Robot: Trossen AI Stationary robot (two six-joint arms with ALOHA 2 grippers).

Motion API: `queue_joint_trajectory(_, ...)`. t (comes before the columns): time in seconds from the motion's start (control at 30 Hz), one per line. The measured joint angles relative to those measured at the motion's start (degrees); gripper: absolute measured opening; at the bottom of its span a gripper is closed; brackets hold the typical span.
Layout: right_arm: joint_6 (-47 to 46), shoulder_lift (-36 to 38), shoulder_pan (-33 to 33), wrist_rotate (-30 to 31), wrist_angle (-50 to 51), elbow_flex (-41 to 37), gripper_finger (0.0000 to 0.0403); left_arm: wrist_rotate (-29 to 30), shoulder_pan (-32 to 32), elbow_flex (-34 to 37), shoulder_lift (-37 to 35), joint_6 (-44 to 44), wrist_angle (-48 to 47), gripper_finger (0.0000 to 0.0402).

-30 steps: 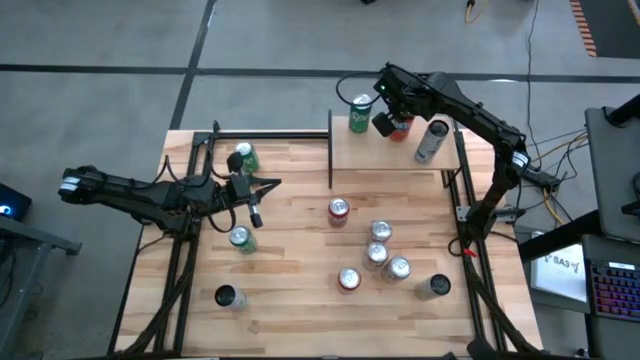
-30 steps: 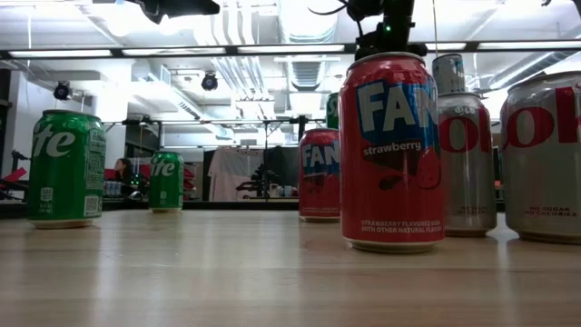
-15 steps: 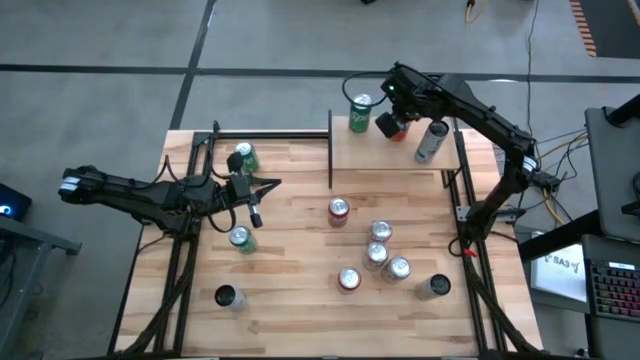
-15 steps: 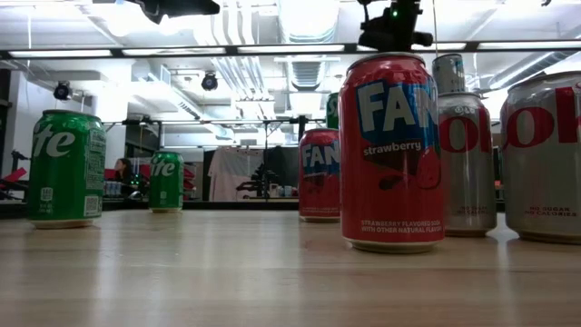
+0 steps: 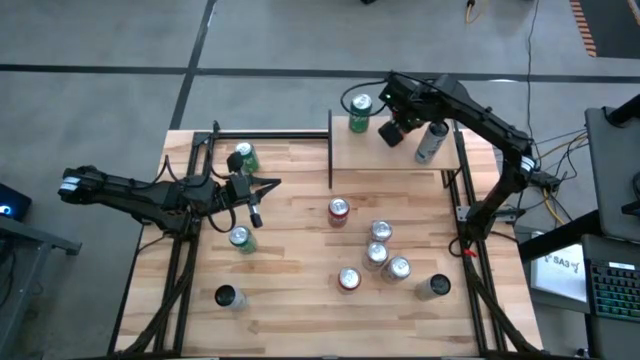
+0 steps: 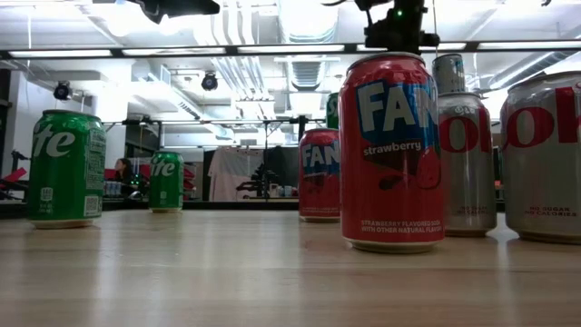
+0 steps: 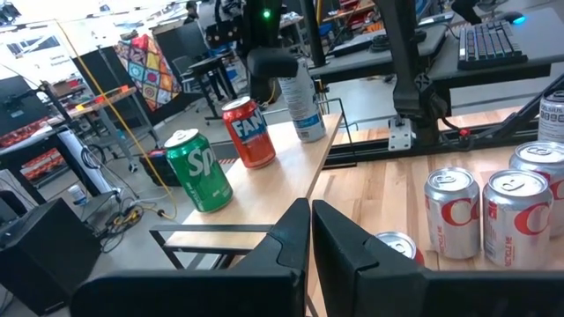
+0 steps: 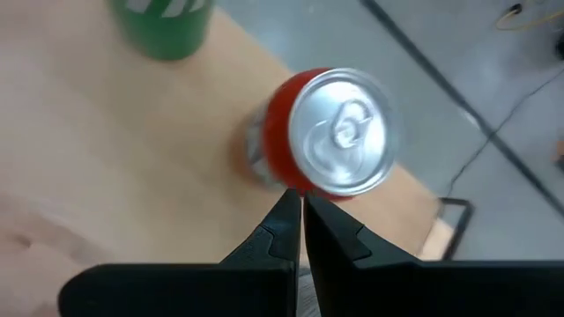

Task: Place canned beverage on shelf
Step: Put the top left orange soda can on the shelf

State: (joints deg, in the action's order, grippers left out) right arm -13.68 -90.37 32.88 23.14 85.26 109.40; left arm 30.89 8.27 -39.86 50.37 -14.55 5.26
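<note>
Three cans on shelf: green can [image 5: 360, 113], red can [image 7: 248, 132] and silver can [image 5: 431, 141] all stand on the shelf [image 5: 345, 157], so a good chunk looks done.
Left side: left gripper [image 5: 256, 200] waits over the table [image 5: 300, 300], fingers pressed together, holding nothing.
Middle: loads of cans are still on the table, e.g. a red-topped one [image 5: 338, 209], so plenty left to shelve.
Right side: right gripper [image 5: 391, 131] hangs right above the red can, fingers clamped together, empty.
Red can: upright between green and silver, apart from the fingers.
Changed: the gripper has swung slightly away from the green can; nothing else moved.
</note>
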Motion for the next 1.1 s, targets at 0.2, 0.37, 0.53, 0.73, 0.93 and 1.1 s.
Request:
queue_joint_trajectory(0.2,0.8,-0.5,0.1,0.9,-0.3,0.0,0.0009,0.0,0.0,0.0,0.0,0.0,0.3,0.0000)
queue_joint_trajectory(0.37,1.5,-0.3,-0.7,1.0,-0.6,1.3,0.0009,0.0,0.0,0.0,0.0,0.1,0.5,0.0000)
queue_joint_trajectory(0.53,2.8,1.3,-4.0,1.2,-2.7,3.3,0.0009,0.0,0.0,0.0,0.0,2.4,0.8,0.0000)
queue_joint_trajectory(0.73,5.5,6.9,-13.0,3.4,-10.2,1.2,0.0009,-1.8,1.4,0.1,1.4,10.8,1.4,0.0000)
queue_joint_trajectory(0.93,5.8,12.3,-21.5,6.5,-14.0,-2.5,0.0009,-1.5,5.6,0.2,6.8,14.2,9.0,0.0000)
queue_joint_trajectory(1.1,3.9,16.1,-25.4,7.1,-14.1,-6.6,0.0009,-1.5,7.9,0.1,10.5,13.7,16.6,0.0000)
